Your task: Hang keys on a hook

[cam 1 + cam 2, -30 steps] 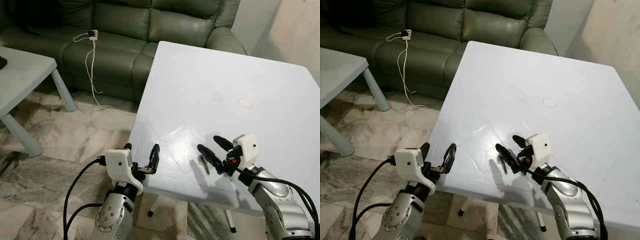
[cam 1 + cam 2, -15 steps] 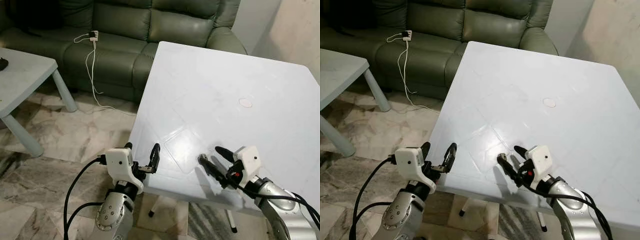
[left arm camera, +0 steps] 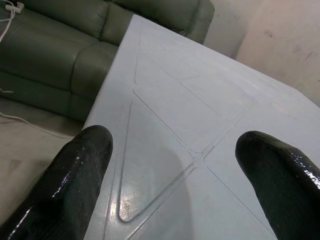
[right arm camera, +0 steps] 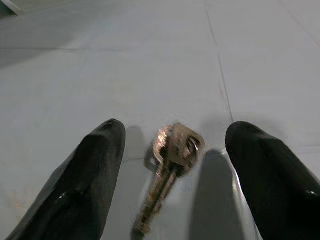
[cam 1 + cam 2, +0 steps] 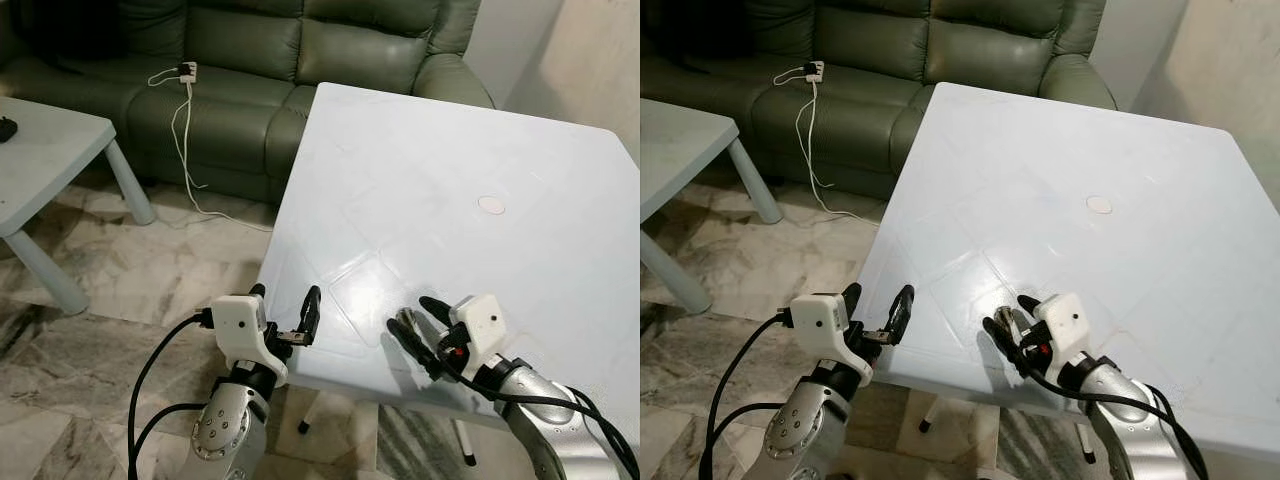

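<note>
A small bunch of brass keys [image 4: 170, 159] lies flat on the white table [image 5: 450, 150], close to its near edge. My right gripper [image 5: 416, 322] is low over the table and open. One black finger [image 4: 95, 170] stands on each side of the keys, apart from them. In the right eye view the keys [image 5: 1006, 318] peek out between the two fingers. My left gripper [image 5: 283, 302] is open and holds nothing. It hovers at the table's near left edge, pointing across the tabletop [image 3: 200, 100].
A green leather sofa [image 5: 250, 60] stands behind the table, with a white charger and cable [image 5: 185, 75] hanging over its seat. A low pale side table [image 5: 40, 150] is at the far left on the marble floor [image 5: 150, 270]. A small round mark [image 5: 490, 205] shows on the tabletop.
My right gripper has drawn back and left toward the table's near edge and dropped lower. The keys, earlier beside its left finger, now lie between both fingers. The left arm stayed put.
</note>
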Robot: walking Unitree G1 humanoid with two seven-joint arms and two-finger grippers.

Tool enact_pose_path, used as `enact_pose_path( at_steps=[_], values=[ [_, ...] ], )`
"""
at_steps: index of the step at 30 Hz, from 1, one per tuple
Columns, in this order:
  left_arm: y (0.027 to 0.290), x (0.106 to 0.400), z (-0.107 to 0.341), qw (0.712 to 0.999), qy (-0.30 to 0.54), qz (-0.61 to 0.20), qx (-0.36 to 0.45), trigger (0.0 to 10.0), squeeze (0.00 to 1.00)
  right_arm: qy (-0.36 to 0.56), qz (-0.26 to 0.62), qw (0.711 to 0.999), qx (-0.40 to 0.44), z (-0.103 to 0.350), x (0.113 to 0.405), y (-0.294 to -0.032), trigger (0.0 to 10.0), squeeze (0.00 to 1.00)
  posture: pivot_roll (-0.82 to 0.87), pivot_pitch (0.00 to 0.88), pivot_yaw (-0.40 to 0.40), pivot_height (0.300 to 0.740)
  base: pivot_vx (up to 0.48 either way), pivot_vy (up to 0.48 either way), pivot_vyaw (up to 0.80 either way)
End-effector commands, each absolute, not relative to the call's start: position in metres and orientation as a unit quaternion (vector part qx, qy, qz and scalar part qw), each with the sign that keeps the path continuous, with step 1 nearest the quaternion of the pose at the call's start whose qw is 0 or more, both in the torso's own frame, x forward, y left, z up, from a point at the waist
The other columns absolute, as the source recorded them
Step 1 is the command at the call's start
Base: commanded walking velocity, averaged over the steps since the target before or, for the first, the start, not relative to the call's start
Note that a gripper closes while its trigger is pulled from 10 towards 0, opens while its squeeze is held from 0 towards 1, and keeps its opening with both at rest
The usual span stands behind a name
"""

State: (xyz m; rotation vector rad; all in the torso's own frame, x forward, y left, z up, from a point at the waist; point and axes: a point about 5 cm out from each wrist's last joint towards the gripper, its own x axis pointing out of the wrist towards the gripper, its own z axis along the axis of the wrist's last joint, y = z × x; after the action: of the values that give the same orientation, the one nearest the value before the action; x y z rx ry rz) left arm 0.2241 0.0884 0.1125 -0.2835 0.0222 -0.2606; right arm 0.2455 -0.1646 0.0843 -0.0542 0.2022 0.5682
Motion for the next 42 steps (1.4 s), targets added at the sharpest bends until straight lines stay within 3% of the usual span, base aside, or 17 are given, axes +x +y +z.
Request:
enact_pose_path(
  at_steps=[1, 5, 7, 8, 9, 11, 12, 42],
  values=[
    [0.0813, 0.2251, 0.1169, 0.978, 0.007, -0.136, -0.156, 10.0, 0.00, 0.107, 0.275, 0.955, -0.033, 0.0854, 0.2448, -0.1642, 10.0, 0.00, 0.00, 0.121, -0.116, 0.740, 0.000, 0.000, 0.00],
    [0.0815, 0.2252, 0.1166, 0.978, 0.007, -0.135, -0.156, 10.0, 0.00, 0.120, 0.268, 0.955, -0.043, 0.0831, 0.2440, -0.1648, 10.0, 0.00, 0.00, 0.121, -0.117, 0.740, 0.000, 0.000, 0.00],
    [0.0814, 0.2252, 0.1166, 0.978, 0.007, -0.135, -0.156, 10.0, 0.00, 0.129, 0.262, 0.955, -0.056, 0.0815, 0.2435, -0.1655, 9.2, 0.00, 0.00, 0.121, -0.117, 0.740, 0.000, 0.000, 0.00],
    [0.0815, 0.2252, 0.1165, 0.978, 0.007, -0.135, -0.157, 10.0, 0.00, 0.130, 0.261, 0.955, -0.056, 0.0813, 0.2431, -0.1657, 6.8, 0.00, 0.00, 0.121, -0.117, 0.740, 0.000, 0.000, 0.00],
    [0.0816, 0.2253, 0.1166, 0.978, 0.007, -0.134, -0.157, 10.0, 0.00, 0.130, 0.260, 0.955, -0.057, 0.0814, 0.2429, -0.1662, 1.5, 0.00, 0.00, 0.121, -0.117, 0.740, 0.000, 0.000, 0.00],
    [0.0814, 0.2251, 0.1165, 0.978, 0.007, -0.135, -0.157, 10.0, 0.00, 0.131, 0.258, 0.955, -0.057, 0.0815, 0.2425, -0.1666, 1.5, 0.00, 0.00, 0.121, -0.117, 0.740, 0.000, 0.000, 0.00],
    [0.0812, 0.2252, 0.1165, 0.978, 0.007, -0.135, -0.157, 10.0, 0.00, 0.134, 0.248, 0.957, -0.068, 0.0816, 0.2429, -0.1683, 0.0, 0.00, 0.00, 0.119, -0.118, 0.740, 0.000, 0.000, 0.00],
    [0.0793, 0.2259, 0.1164, 0.977, 0.005, -0.141, -0.157, 10.0, 0.00, 0.131, 0.231, 0.962, -0.070, 0.0823, 0.2469, -0.1726, 0.0, 0.00, 0.00, 0.091, -0.117, 0.740, 0.000, 0.000, 0.00]
  ],
)
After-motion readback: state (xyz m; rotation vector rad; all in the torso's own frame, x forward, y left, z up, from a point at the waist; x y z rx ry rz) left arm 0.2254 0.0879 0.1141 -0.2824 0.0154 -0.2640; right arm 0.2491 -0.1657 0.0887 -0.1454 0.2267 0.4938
